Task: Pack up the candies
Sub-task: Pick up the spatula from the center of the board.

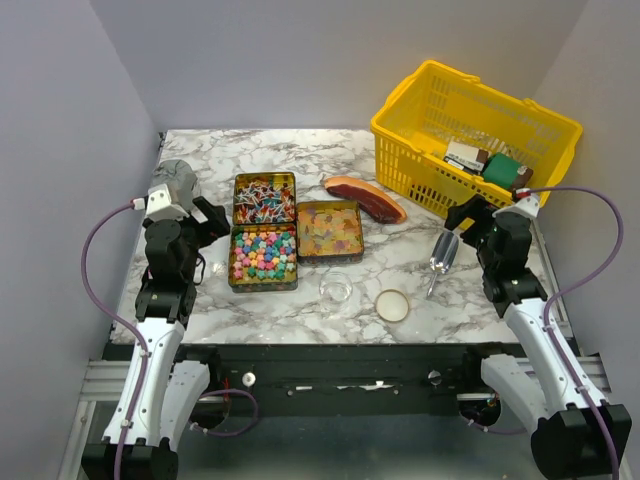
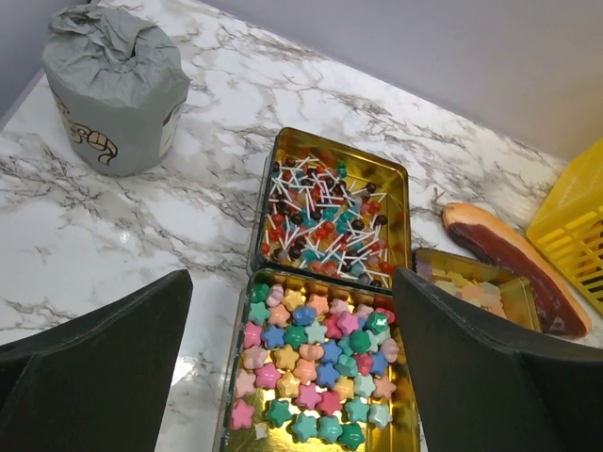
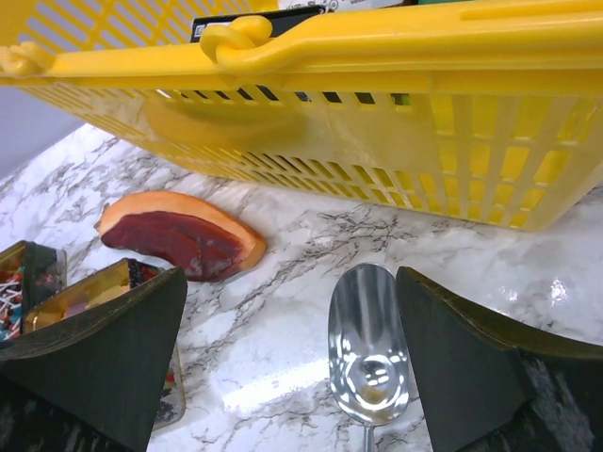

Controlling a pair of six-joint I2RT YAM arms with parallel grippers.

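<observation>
Candies (image 1: 264, 255) lie sorted in three open gold tins (image 1: 297, 262) left of table (image 1: 215, 150) centre. Pastel star bits (image 2: 316, 363) fill the near tin, red, blue and white pieces on white sticks (image 2: 325, 212) the tin touching it behind, and yellow-orange pieces (image 1: 329, 230) the tin to the right. None of them is lifted out. Left gripper (image 2: 292, 282) hangs by the left edge of the star tin, fingers spread wide and holding nothing. A grey roll (image 2: 118, 89) stands behind it, slightly to the left. Right gripper (image 3: 292, 278) is likewise wide apart and empty, poised above a metal scoop (image 3: 367, 348) lying flat on the marble, bowl pointing toward the yellow basket (image 3: 377, 132). A reddish slab (image 3: 179, 240) lies between the basket and the tins. A small clear jar (image 1: 336, 288) and a round lid (image 1: 392, 305) sit apart near the front edge, with the jar just in front of the tins. Judgement: the task is at its opening step, with the tool not taken up and nothing packed. The likely next move is for the right arm to drop and close on the scoop. The handle runs out of the wrist view at the bottom, so the grip point must be read from the overhead view. The handle is thin and lies flat, so the fingers need to come low and square across it or it may skate on the smooth marble.
</observation>
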